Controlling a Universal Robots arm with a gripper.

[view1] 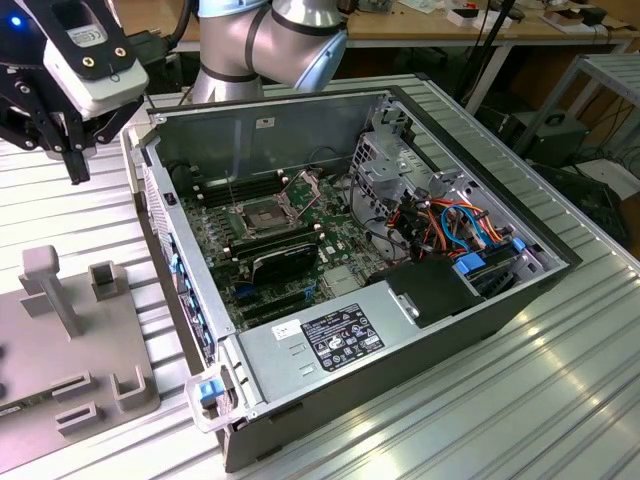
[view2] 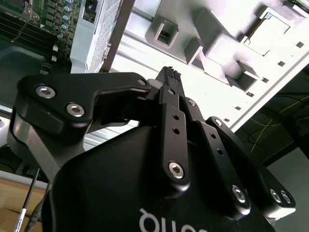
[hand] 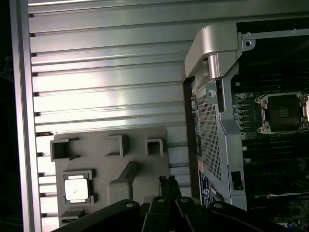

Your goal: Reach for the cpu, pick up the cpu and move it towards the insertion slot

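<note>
**Desk:** Where's the arm at the moment?

**Operator:** In the exterior view I have the gripper (view1: 76, 170) in the upper left of the frame. It hangs above the ribbed tabletop (view1: 560, 400), outside the open computer case (view1: 260, 130). I read the jaws as closed on each other with nothing between them, and both wrist views show the tips together.

**Desk:** And the cpu?

**Operator:** It isn't picked up. In the first wrist view I see the cpu (hand: 77, 187) lying flat in a square recess of the grey fixture (hand: 111, 169), pale face up. My fingertips (hand: 163, 181) are over the fixture's edge nearest the case. The chip sits toward the opposite side, well apart from them. In the exterior view that fixture fills the lower left of the frame, posts upright.

**Desk:** What's further right?

**Operator:** The case takes up the middle of the frame, lid off. The insertion slot (view1: 262, 218) is on the green board just left of centre, with a shiny frame, a dark middle and nothing in it. Below it, at lower centre, is the grey power supply (view1: 320, 340) with a label on top. A bundle of orange and blue cables (view1: 450, 222) lies right of centre. The arm's silver base (view1: 270, 40) stands behind the case at top centre.
</note>
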